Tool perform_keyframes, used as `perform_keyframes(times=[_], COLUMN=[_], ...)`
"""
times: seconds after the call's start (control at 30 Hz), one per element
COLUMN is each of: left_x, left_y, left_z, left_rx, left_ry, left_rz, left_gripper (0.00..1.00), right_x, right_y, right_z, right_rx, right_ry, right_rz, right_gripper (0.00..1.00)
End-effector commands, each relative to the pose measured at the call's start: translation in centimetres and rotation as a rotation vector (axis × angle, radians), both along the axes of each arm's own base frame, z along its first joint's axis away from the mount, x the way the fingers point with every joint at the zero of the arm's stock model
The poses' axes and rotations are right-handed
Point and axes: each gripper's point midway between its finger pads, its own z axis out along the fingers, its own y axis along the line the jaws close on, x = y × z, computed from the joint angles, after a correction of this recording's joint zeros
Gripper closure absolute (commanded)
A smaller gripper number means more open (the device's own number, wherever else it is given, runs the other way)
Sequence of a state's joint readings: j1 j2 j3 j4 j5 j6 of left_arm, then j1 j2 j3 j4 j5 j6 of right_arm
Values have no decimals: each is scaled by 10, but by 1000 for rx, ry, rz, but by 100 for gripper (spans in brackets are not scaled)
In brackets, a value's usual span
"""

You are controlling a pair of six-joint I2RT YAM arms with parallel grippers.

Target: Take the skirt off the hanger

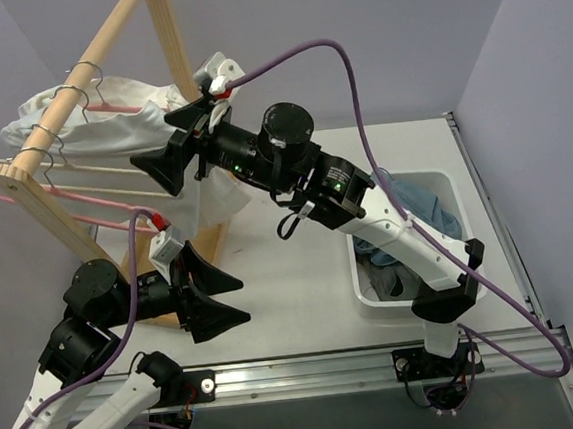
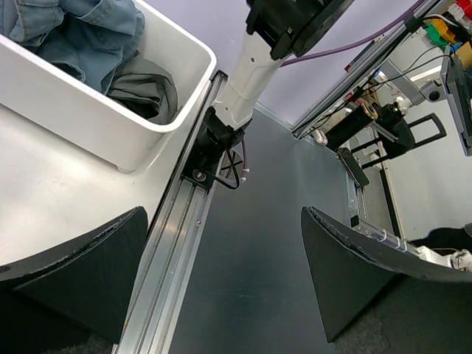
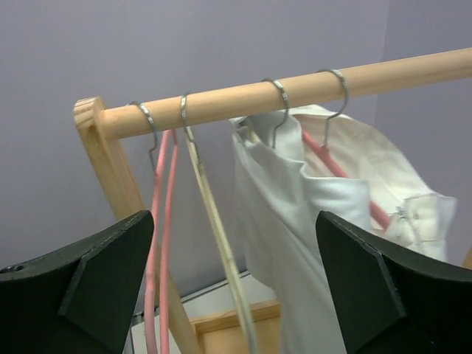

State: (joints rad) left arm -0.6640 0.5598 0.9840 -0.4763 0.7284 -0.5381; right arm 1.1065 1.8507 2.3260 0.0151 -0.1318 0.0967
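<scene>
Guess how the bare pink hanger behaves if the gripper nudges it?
Probably swings freely: the pink hanger hangs only by its wire hook on the round wooden rail. Likely light and springy, being thin plastic. It may slide along or knock the cream hanger beside it.

A robotics lab test cell: plain lavender partition walls (image 1: pixel 401 34) box in a white table (image 1: pixel 291 264), robot arms (image 1: pixel 398 230) are bolted to an aluminium rail (image 1: pixel 310 373) at its near edge, purple cables (image 1: pixel 357 98) loop overhead, and cluttered equipment (image 2: pixel 376 122) stands beyond the table.
</scene>
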Motion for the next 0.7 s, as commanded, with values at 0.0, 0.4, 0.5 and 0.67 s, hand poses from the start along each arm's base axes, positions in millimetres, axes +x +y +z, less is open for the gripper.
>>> perform_keyframes(times=[0.0, 0.4, 0.5, 0.67], left_x=[-5, -6, -6, -5], left_y=[-1, -4, -4, -3], left_z=[7, -2, -4, -5], left_rx=[-31, -23, -12, -2], left_ry=[-39, -41, -46, -56], left_rz=[-30, -62, -67, -65], left_gripper=[6, 6, 6, 6], right_x=[16, 53, 59, 70], right_y=[-40, -24, -19, -10], right_z=[54, 26, 17, -8], right_rx=[150, 106, 94, 52], right_ry=[-40, -8, 7, 38], right_rz=[-59, -21, -18, -18], right_gripper=[14, 28, 29, 29])
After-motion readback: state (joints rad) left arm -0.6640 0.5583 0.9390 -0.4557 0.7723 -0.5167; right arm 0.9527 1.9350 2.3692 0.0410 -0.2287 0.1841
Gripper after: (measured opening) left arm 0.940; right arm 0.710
